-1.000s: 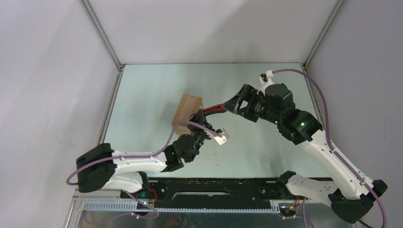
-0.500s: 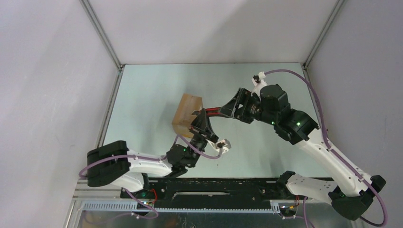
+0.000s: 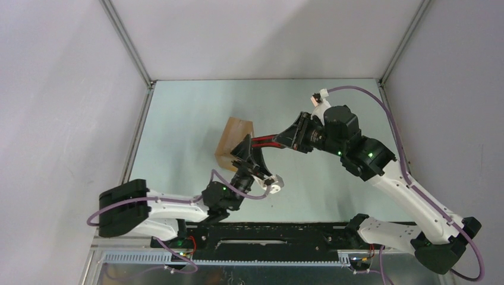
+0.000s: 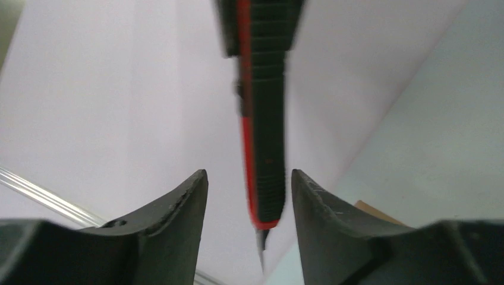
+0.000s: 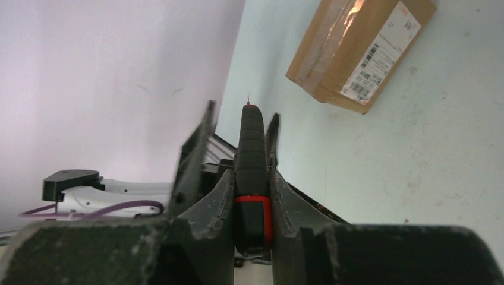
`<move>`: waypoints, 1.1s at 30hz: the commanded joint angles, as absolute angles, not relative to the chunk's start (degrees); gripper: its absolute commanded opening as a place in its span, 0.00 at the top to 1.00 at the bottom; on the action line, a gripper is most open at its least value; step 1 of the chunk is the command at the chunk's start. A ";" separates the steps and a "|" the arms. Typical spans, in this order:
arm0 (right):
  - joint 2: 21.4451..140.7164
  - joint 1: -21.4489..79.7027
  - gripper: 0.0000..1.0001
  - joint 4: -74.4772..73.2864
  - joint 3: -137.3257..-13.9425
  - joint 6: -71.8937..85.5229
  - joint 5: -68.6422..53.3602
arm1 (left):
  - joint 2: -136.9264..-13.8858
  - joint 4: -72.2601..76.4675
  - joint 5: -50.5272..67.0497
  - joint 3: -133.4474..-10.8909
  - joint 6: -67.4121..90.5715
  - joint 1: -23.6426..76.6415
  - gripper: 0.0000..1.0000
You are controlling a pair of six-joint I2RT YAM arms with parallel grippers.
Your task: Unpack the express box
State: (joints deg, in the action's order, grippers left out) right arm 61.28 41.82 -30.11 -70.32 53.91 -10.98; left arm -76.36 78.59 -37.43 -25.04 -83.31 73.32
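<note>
The express box (image 3: 233,141) lies closed on the desk (image 3: 178,119), left of centre. The left tool (image 4: 248,178) has just widened off the utility knife (image 3: 267,140), and the right tool (image 5: 252,172) has clamped it. Handover looks complete; cutting can follow.

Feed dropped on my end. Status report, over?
Right end effector shut on knife. Left end effector open, fingers flanking knife's blade end. Box on table, taped shut, untouched. Nothing seen blocking it.

Right claw (image 5: 252,173) has clamped onto utility knife (image 5: 252,139); left claw (image 4: 248,179) has eased open around it.
</note>
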 commanded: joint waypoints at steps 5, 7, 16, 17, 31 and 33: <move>60.20 37.72 1.00 -28.86 -70.14 47.77 -9.53 | -56.37 38.54 -40.29 -30.26 -53.81 73.58 0.07; 59.95 35.50 1.00 -28.52 -70.09 45.64 -10.52 | -51.06 21.33 -34.45 -34.94 -42.24 72.03 0.04; 59.58 32.46 1.00 -27.88 -70.16 35.41 -22.08 | -43.04 -9.95 7.54 -49.04 -7.80 51.60 0.00; 59.28 32.39 1.00 -27.91 -70.15 34.24 -23.74 | -43.41 -10.52 13.88 -49.72 -5.48 48.58 0.00; 57.00 32.70 1.00 -30.42 -70.18 24.27 -42.60 | -50.85 -8.55 49.91 -53.00 8.85 37.75 0.03; 56.55 32.93 1.00 -31.01 -70.18 23.52 -43.24 | -51.74 -7.16 53.50 -52.95 10.87 37.60 0.04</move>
State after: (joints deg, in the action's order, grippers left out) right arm 58.26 32.32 -31.59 -69.89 26.87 -38.09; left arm -50.76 -10.66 42.70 -49.74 5.43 38.41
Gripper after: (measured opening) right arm 0.225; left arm 0.970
